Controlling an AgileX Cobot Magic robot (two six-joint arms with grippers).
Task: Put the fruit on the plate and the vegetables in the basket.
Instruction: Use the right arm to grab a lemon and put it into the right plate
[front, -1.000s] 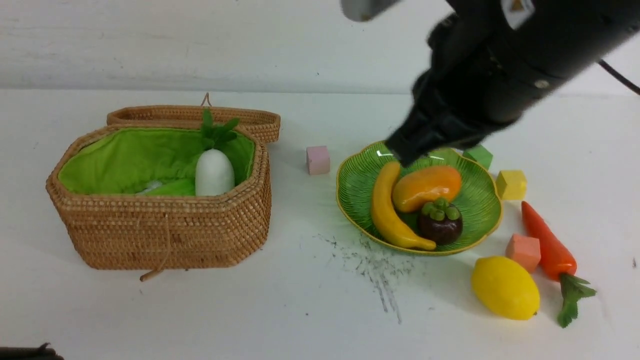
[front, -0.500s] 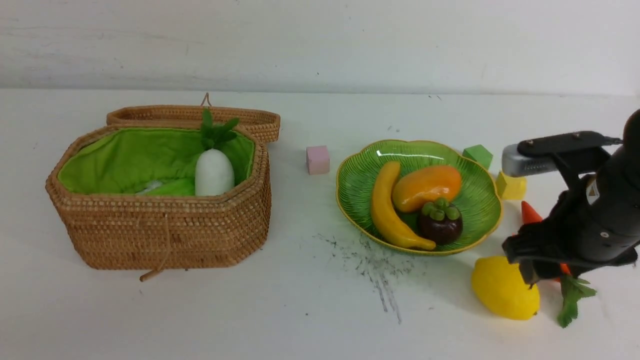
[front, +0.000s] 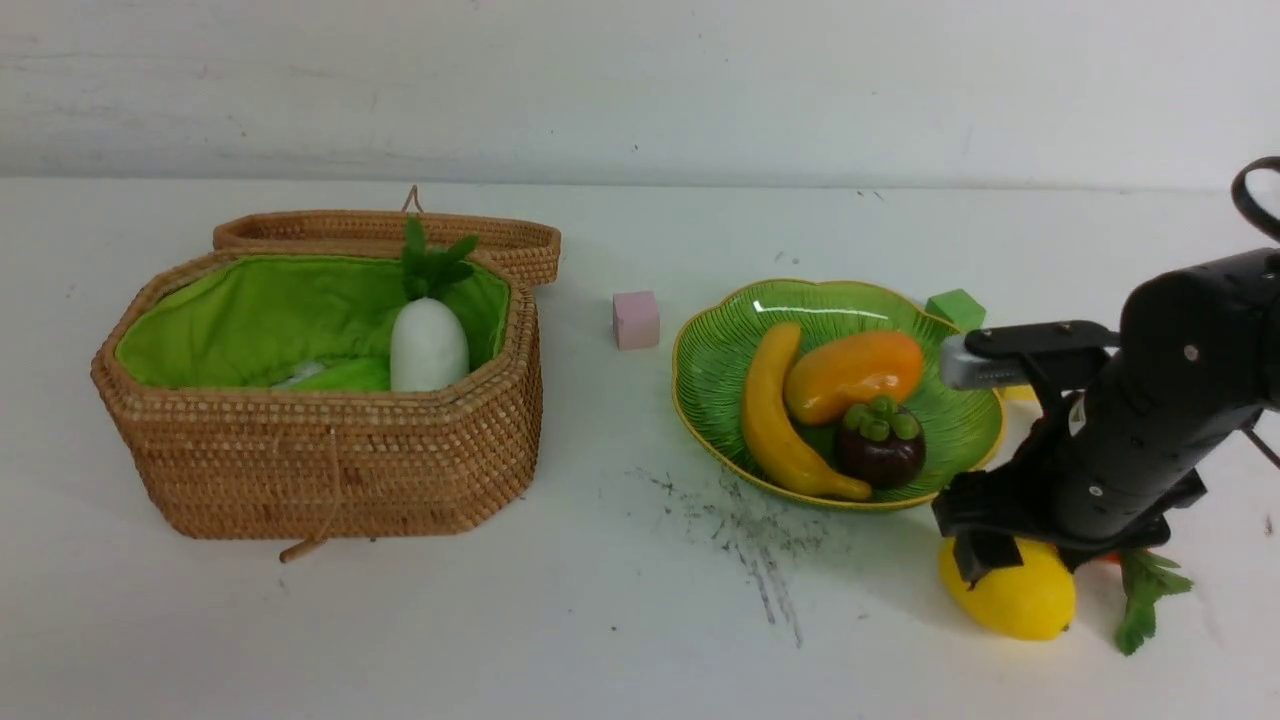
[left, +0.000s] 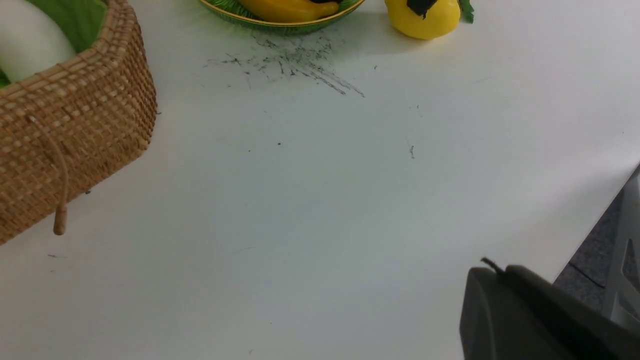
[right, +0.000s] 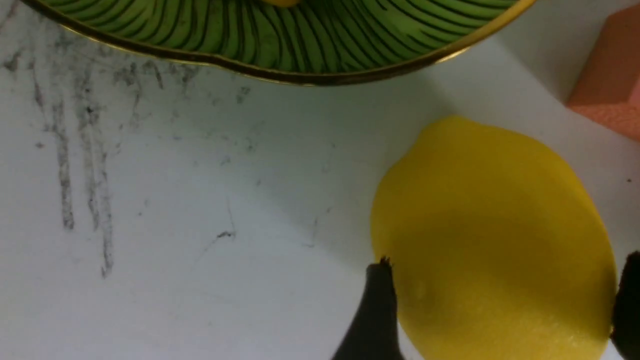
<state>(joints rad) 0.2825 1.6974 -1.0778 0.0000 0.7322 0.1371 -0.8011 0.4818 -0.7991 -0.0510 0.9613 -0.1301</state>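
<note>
Front view: the right gripper sits low on the plump yellow toy lemon. The lemon lies on the white table just outside the scalloped green glass plate. The plate holds the long yellow banana, orange oval mango and dark purple mangosteen. The white oblong radish stands in the woven tan rattan basket.

Left wrist view: only here does the left gripper appear, a dark mass, jaws together.

Right wrist view: black fingers stand apart on either side of the lemon, perhaps just grazing it.
</note>
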